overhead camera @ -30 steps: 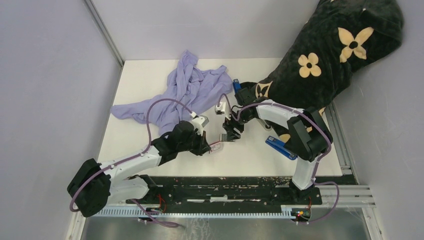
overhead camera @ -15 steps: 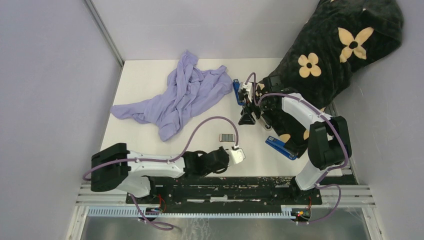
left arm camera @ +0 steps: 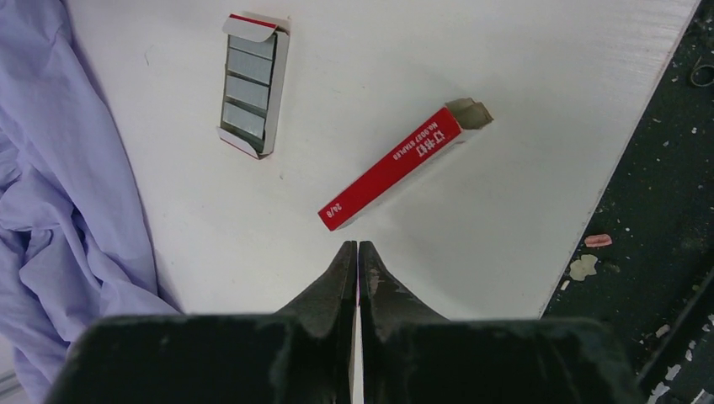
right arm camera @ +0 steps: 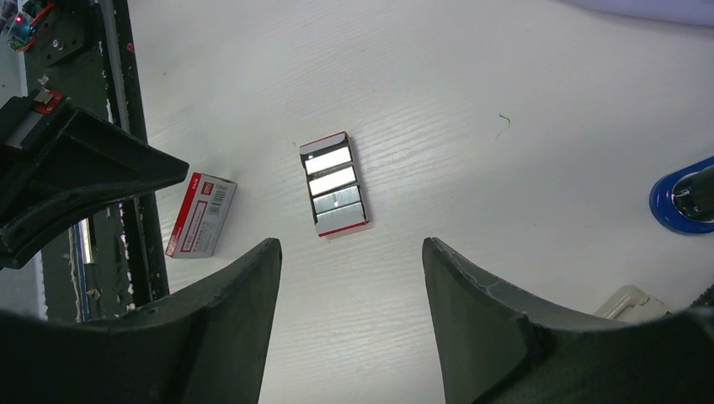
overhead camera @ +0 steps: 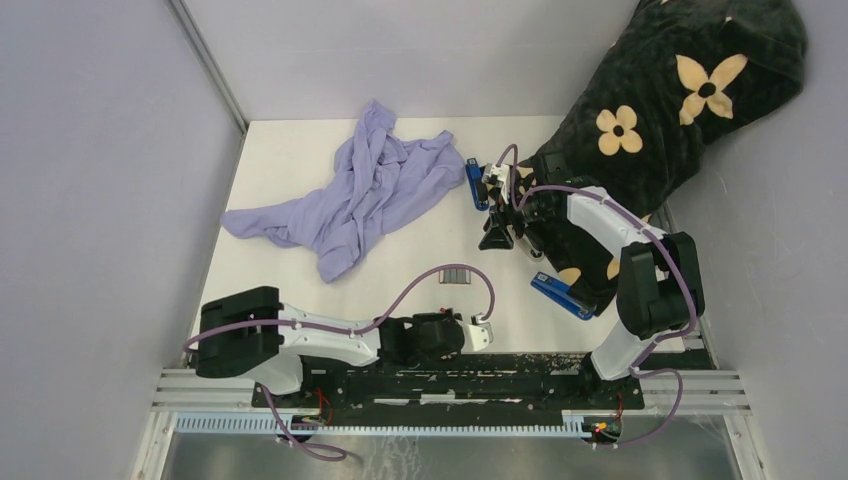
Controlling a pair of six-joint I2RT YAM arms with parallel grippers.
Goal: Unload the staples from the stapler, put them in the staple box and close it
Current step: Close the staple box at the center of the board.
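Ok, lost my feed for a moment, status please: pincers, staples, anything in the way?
Left pincer shut, empty. Right pincer open, empty. Silver-grey ribbed staple strips sit in an open white cardboard tray. Red cardboard sleeve lies nearby, not blocking.

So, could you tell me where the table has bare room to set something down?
A bare patch is in the centre, between the purple cloth and the staple tray. Another lies between the staple tray and the near blue stapler. The far right is crowded: the right gripper, the far blue stapler and the floral blanket.
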